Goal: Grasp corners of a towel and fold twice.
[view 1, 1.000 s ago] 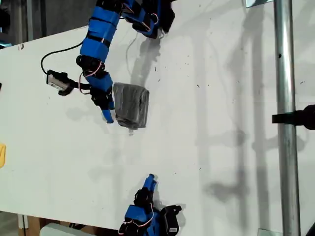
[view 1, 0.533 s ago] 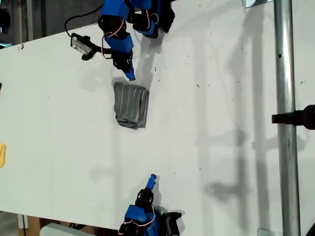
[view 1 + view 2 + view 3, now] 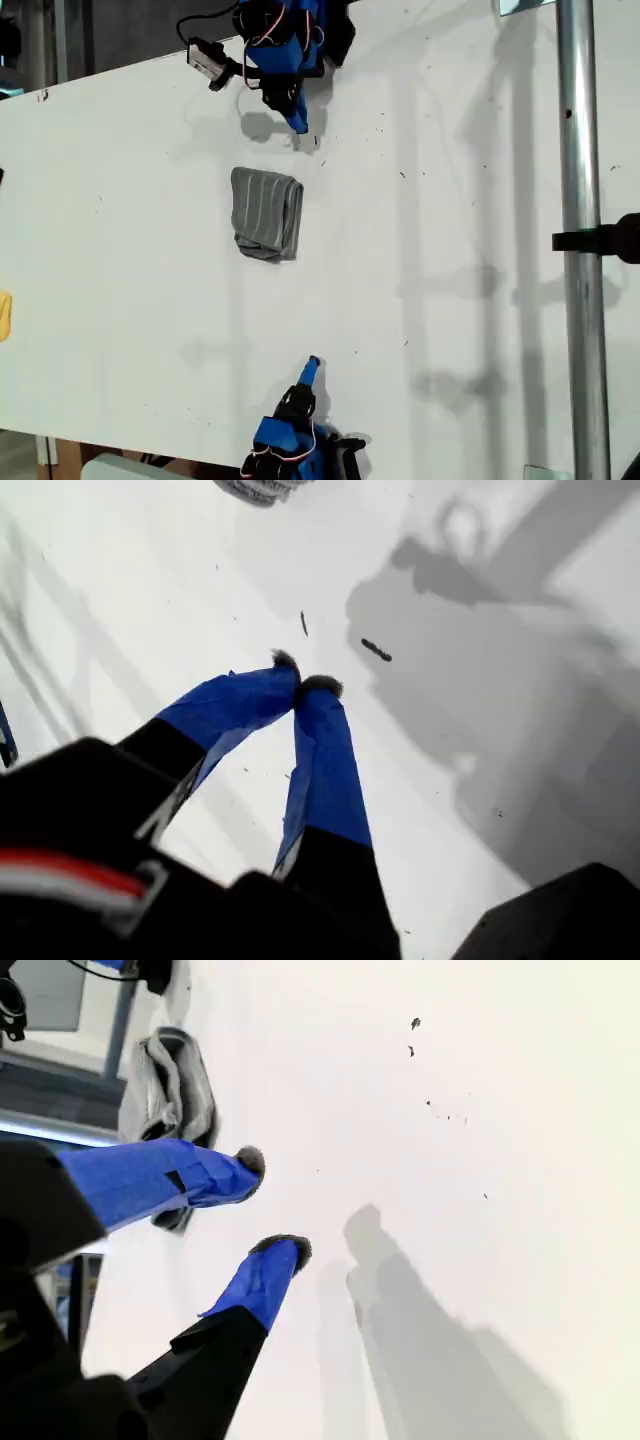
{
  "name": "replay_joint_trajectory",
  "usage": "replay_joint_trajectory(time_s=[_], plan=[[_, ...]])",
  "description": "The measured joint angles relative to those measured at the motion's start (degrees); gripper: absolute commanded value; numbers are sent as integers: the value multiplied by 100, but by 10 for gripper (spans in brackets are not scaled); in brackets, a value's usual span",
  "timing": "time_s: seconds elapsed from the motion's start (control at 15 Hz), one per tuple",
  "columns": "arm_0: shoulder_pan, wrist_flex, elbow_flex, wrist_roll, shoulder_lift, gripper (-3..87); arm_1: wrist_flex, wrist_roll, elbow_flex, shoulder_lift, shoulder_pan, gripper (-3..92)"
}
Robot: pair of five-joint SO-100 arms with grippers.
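The towel (image 3: 267, 213) lies folded into a small grey striped bundle on the white table (image 3: 450, 200), with no gripper touching it. My first gripper (image 3: 298, 125) hovers above the table near the exterior view's top, past the towel's far end; its fingertips (image 3: 318, 687) touch, empty. In the first wrist view only an edge of the towel (image 3: 262, 488) shows. My second gripper (image 3: 312, 364) sits near the exterior view's bottom edge, well short of the towel. Its fingertips (image 3: 285, 1250) stand apart with nothing between them, and the towel (image 3: 170, 1090) lies ahead.
A small yellow thing (image 3: 4, 315) lies at the exterior view's left edge. A metal pole (image 3: 578, 240) runs down the exterior view's right side, with a black clamp (image 3: 610, 238) on it. Small dark specks (image 3: 376, 650) dot the table near my first gripper.
My first gripper has drawn back from beside the towel toward the exterior view's top. The folded towel stays where it was, and the second arm has barely moved.
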Motion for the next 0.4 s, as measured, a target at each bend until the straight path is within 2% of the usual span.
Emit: replay_joint_trajectory(time_s=[0.2,0.4], plan=[[-35,0,0,0,0,121,18,-44,0,0,791,29],[-35,0,0,0,0,121,18,-44,0,0,1230,29]])
